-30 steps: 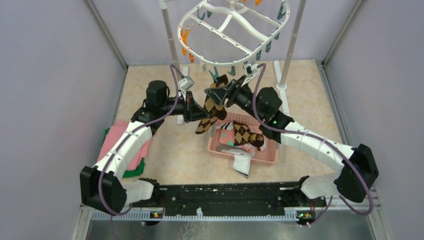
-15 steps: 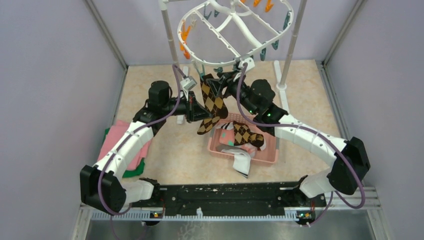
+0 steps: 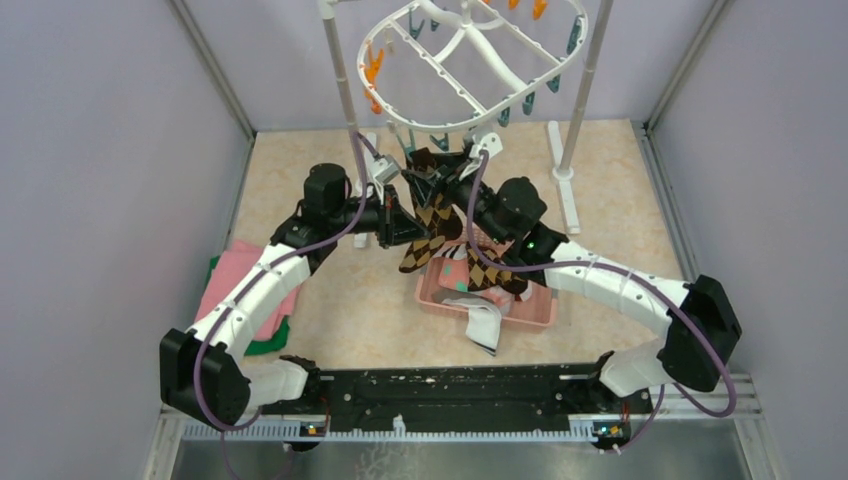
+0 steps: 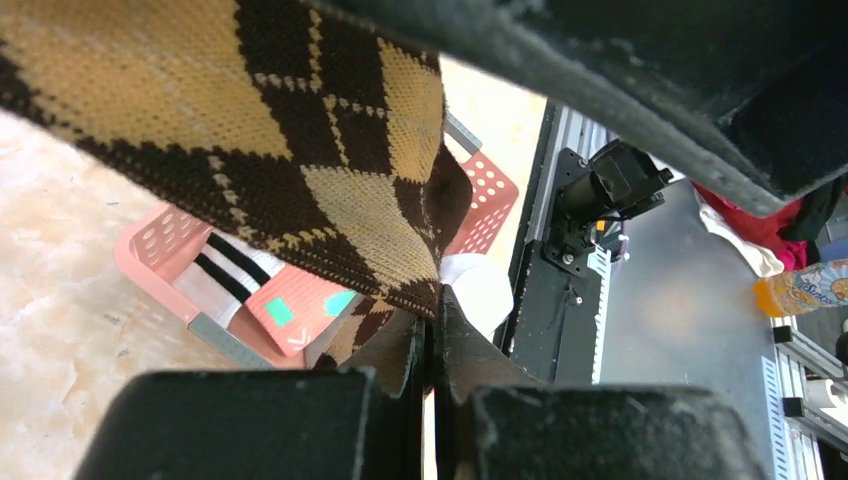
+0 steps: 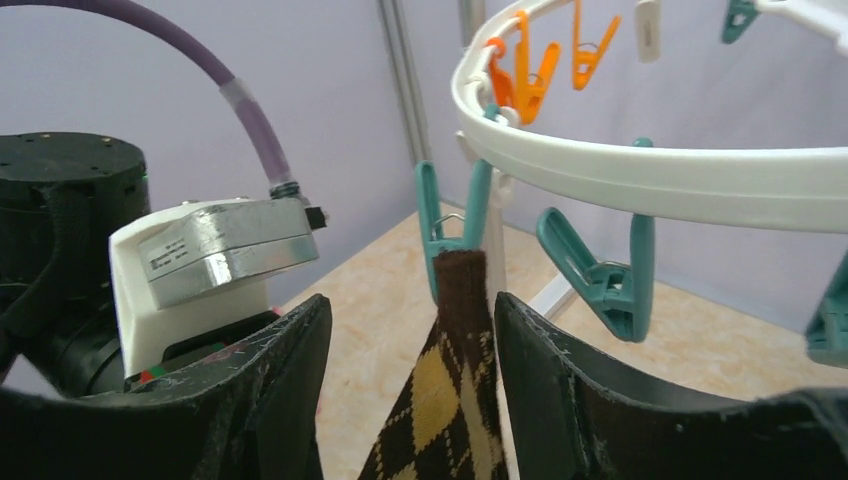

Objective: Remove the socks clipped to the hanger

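The white oval hanger [image 3: 470, 60] hangs at the back with orange and teal clips. A brown-tan argyle sock [image 3: 432, 215] dangles from one teal clip [image 5: 445, 220], which bites its dark cuff. My right gripper [image 3: 442, 182] is open just under that clip. Its fingers [image 5: 290, 380] stand either side of the argyle sock [image 5: 450, 400], apart from it. My left gripper [image 3: 408, 226] is lower and to the left. Its jaws are shut on the lower edge of the argyle sock [image 4: 300, 130], pinching it at my left gripper's [image 4: 436, 300] fingertips.
A pink basket [image 3: 440, 300] below the grippers holds another argyle sock [image 3: 490, 270], a white sock [image 3: 485, 325] and a pink spotted one [image 4: 300, 305]. Folded pink and green cloths [image 3: 235, 290] lie at the left. Two stand poles [image 3: 580, 80] flank the hanger ring [image 5: 650, 175].
My right gripper turned and straddles the sock's cuff under the clip. The hanger turned slightly. My left gripper shifted slightly right, staying shut.
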`<control>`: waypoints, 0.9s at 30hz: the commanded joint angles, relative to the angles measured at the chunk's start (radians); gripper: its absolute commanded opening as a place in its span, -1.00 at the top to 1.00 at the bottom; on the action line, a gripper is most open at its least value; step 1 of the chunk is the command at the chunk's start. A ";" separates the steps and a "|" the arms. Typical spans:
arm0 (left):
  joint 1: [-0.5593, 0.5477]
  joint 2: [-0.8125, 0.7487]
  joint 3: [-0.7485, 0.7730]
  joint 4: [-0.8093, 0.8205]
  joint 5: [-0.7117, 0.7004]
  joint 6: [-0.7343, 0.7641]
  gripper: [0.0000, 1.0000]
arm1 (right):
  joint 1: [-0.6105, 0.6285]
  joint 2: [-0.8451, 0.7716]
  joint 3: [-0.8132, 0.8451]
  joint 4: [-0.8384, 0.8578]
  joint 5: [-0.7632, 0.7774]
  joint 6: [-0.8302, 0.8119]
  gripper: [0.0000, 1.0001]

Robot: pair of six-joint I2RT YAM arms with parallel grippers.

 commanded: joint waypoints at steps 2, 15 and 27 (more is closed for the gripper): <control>-0.008 0.001 0.015 0.020 -0.012 0.003 1.00 | 0.023 0.047 0.088 0.043 0.118 -0.085 -0.23; -0.028 0.018 0.062 -0.024 -0.028 0.006 1.00 | 0.031 0.152 0.165 0.199 0.170 -0.150 0.07; -0.029 0.007 0.036 0.006 -0.033 -0.018 1.00 | -0.028 0.059 0.123 0.147 0.117 -0.063 0.11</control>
